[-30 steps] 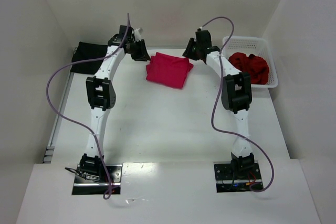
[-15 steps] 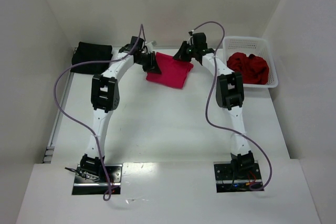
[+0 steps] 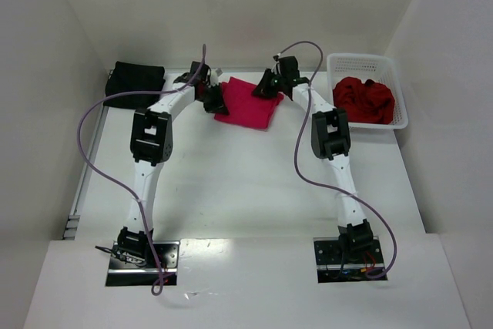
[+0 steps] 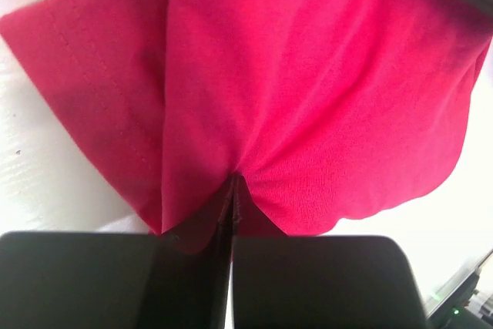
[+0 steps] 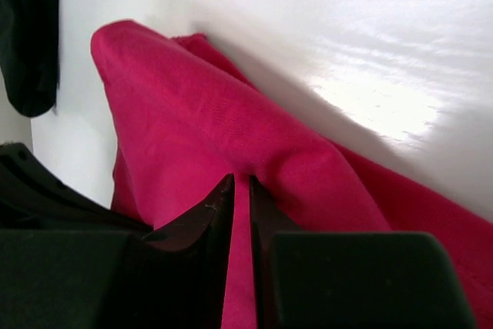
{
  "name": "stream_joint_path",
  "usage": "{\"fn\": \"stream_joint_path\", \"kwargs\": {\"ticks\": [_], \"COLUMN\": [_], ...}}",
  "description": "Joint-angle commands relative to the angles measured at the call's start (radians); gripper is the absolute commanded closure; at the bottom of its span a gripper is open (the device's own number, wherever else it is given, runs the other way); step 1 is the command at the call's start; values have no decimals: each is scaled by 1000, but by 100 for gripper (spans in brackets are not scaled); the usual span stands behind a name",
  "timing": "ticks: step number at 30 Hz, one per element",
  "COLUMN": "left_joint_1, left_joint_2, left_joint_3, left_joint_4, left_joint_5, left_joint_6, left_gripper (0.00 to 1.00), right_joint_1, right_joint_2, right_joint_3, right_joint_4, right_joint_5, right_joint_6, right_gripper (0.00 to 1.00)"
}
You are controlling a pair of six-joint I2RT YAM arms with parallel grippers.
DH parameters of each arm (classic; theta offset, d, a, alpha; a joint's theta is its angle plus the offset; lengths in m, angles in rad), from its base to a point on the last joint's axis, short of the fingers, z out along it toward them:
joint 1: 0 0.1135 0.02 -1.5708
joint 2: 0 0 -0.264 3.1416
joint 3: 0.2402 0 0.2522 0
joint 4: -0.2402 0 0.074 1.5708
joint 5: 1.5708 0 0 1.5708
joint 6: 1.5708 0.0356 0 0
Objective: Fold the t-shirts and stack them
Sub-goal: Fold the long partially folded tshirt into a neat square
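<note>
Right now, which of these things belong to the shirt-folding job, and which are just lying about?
Part of the job:
- crimson-pink t-shirt, pinched by the left claw with the right claw over it
- dark red t-shirts, heaped at the far right
- black t-shirt, far left corner

Just lying about:
- white basket holding the dark red heap
- white table

A robotics lab booth — bare white walls [image 3: 231, 5], bolted-down arm bases [image 3: 142, 260], loose purple cables [image 3: 80, 140].

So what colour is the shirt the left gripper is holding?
The t-shirt is plain crimson-pink; left wrist view shows it best.
</note>
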Motion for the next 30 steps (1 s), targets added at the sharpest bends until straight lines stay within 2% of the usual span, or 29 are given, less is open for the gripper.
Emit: {"fn": "stream_joint_path", "kwargs": {"ticks": [1,6,14,15,17,22,25,27,28,30], "left_joint_1": [9,9,18,18,18,27,27,38,38,47], "left_joint_2": [-39,-39,-59,-59,-71,-91,-50,28,68,182], "left_joint_3": [-36,-36,-18,-18,-4,107,265,385,548,702], "left_joint_4": [-4,6,-4,-4,-4,-39,-59,-86,-139,-172], "left_joint_5": [-62,-62,-51,-34,-25,12,35,53,53,90], "left_joint_6": [-12,-12,-12,-3,7,31,50,82,91,102], "left_gripper": [100,100,100,100,100,97,85,62,47,34], "right_joint_1": [-34,-72,-94,-103,-103,-94,-63,-45,-35,-21], "right_joint_2": [-19,-85,-157,-176,-215,-308,-360,-393,-407,-453], "right_joint_3": [52,-16,-85,-85,-85,-120,-163,-200,-220,-310], "right_joint_4": [-5,4,3,3,3,12,0,-34,-43,-32], "right_joint_5": [78,109,247,247,224,150,132,130,130,141], "right_joint_6": [-27,-48,-91,-91,-81,-48,-61,-77,-90,-90], "right_gripper": [81,78,76,76,69,68,68,68,68,74]}}
